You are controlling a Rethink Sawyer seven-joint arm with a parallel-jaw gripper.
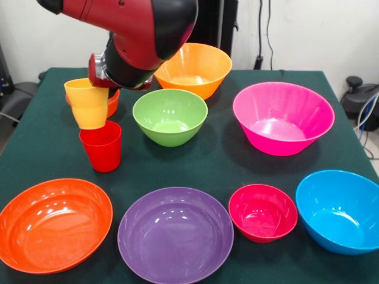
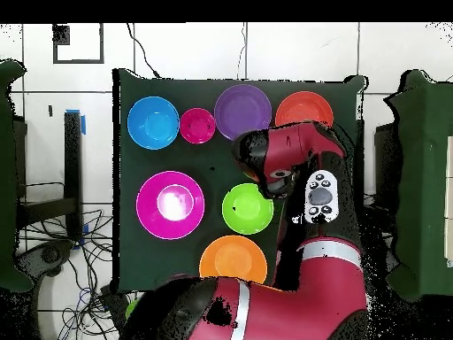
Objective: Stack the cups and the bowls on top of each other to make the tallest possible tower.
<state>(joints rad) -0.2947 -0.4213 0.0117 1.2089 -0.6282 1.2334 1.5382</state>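
Observation:
The yellow cup [image 1: 89, 105] hangs slightly tilted just over the mouth of the red cup [image 1: 102, 147], which stands upright at the table's left. My gripper [image 1: 98, 77] comes down onto the yellow cup's far rim and is shut on it, with the fingers mostly hidden behind the cup and wrist. Bowls lie spread around: green [image 1: 170, 116], light orange [image 1: 192, 70], magenta-pink [image 1: 283, 117], blue [image 1: 340, 210], crimson [image 1: 263, 212], purple [image 1: 175, 234], orange-red [image 1: 53, 223], and a small orange one [image 1: 112, 105] behind the yellow cup. In the overhead view the arm [image 2: 287, 155] covers both cups.
Dark green cloth covers the table [image 1: 225, 160]. From overhead the bowls ring the arm: blue [image 2: 153, 122], crimson [image 2: 197, 125], purple [image 2: 242, 111], orange-red [image 2: 303, 108], magenta-pink [image 2: 170, 204], green [image 2: 247, 208], light orange [image 2: 233, 258]. Cables hang behind the table.

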